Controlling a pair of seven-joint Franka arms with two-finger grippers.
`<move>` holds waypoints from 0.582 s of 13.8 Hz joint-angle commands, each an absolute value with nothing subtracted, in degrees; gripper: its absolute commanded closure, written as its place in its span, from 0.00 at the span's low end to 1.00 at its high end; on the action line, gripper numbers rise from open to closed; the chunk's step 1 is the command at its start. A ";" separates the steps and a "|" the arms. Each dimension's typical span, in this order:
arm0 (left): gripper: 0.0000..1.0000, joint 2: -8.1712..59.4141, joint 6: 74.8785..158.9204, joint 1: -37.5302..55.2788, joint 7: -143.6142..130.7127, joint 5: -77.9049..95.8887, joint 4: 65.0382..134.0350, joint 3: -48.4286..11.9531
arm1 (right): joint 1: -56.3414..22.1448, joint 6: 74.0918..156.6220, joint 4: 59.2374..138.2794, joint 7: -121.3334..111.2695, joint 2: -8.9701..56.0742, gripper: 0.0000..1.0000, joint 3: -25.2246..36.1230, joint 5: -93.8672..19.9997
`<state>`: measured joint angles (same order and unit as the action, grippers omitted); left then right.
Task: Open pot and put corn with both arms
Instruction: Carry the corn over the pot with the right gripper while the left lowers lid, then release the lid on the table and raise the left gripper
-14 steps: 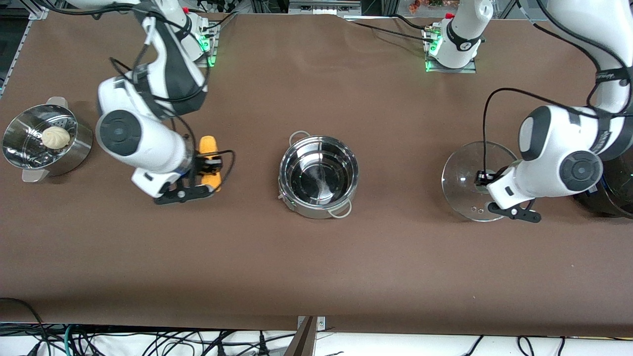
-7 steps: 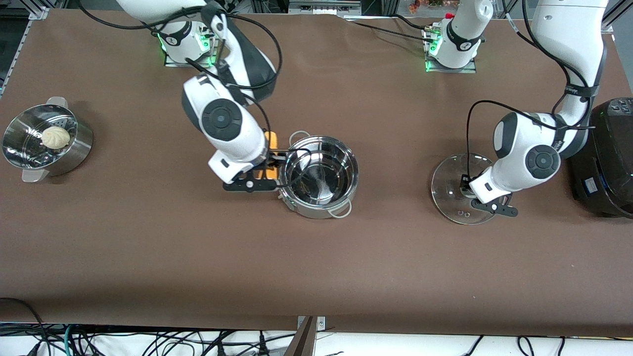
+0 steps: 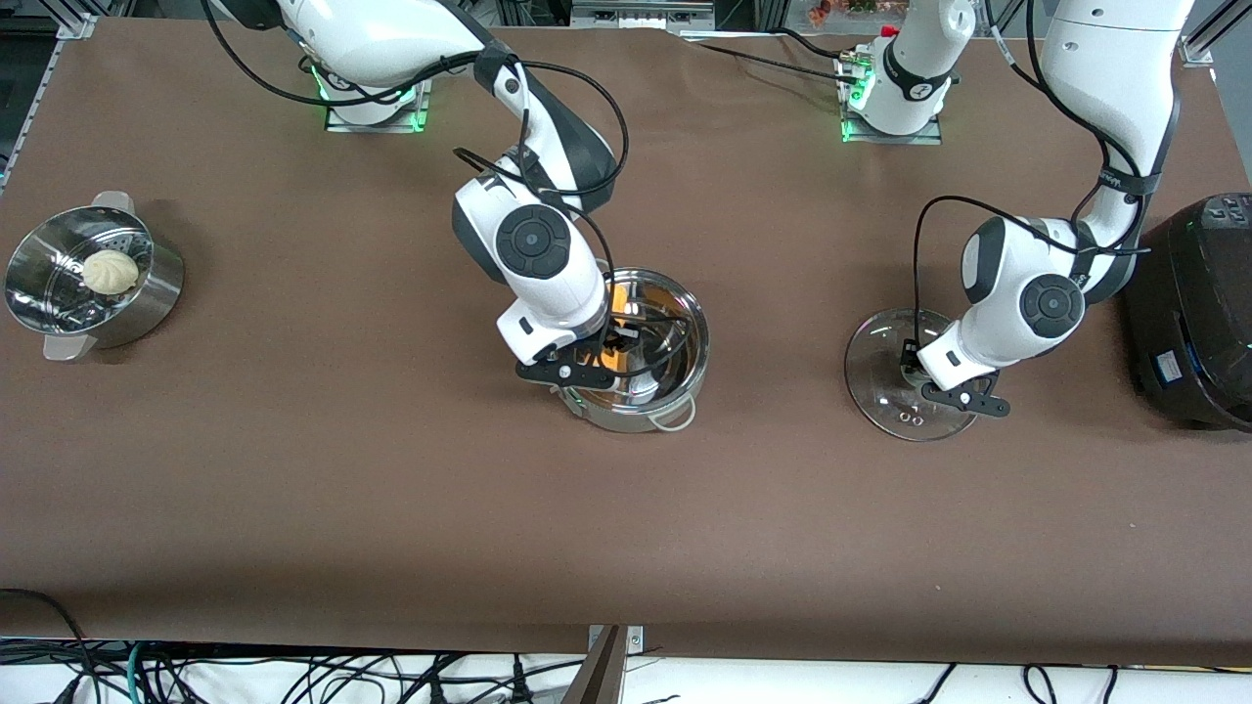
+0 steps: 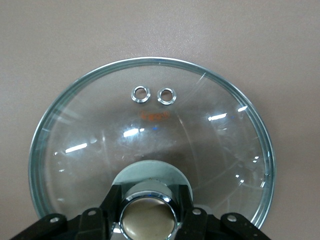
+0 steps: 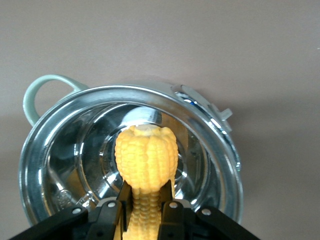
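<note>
Right gripper [image 3: 608,354] is clamped on the corn [image 5: 145,165] over the open pot [image 3: 685,337] mid-table, so release comes next; left gripper [image 3: 929,376] grips the glass lid [image 4: 150,145] knob.

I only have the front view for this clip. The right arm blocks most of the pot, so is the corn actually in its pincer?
Observer: Yes. The right wrist view shows the right pincer shut on the corn, held over the open pot.
Operator: Anything already in the pot?
Observer: No, only bare steel shows around the cob.
Operator: And the lid under the left arm?
Observer: The left wrist view shows the left pincer closed around the knob of the glass lid, with brown table under the glass.
</note>
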<state>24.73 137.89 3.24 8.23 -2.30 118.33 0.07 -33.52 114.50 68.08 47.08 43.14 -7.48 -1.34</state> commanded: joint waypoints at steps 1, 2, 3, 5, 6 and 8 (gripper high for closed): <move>0.00 23.56 138.17 3.08 8.88 -3.52 119.09 0.00 | -34.10 115.92 65.39 47.64 44.91 0.80 -7.12 -1.93; 0.00 23.12 137.64 3.08 8.44 -3.52 118.92 0.00 | -34.28 116.62 65.39 47.38 45.35 0.79 -7.12 -1.50; 0.00 22.07 136.59 3.08 8.00 -3.52 118.74 0.00 | -34.63 116.80 65.39 46.50 45.53 0.79 -7.12 -1.41; 0.00 18.22 133.87 3.08 8.35 -3.43 118.48 0.00 | -34.63 116.72 65.57 41.33 45.70 0.79 -7.03 -1.32; 0.00 15.41 131.07 3.08 8.52 -2.91 118.04 0.00 | -34.63 116.72 65.65 41.13 45.79 0.79 -7.03 -1.32; 0.00 10.66 123.44 3.08 8.26 -2.64 114.45 0.00 | -34.72 116.72 66.00 40.96 45.79 0.79 -7.03 -0.45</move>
<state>17.17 130.62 3.24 8.18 -2.30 116.12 0.07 -34.09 116.87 67.84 42.07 44.72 -7.45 -1.17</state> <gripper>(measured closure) 0.000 0.736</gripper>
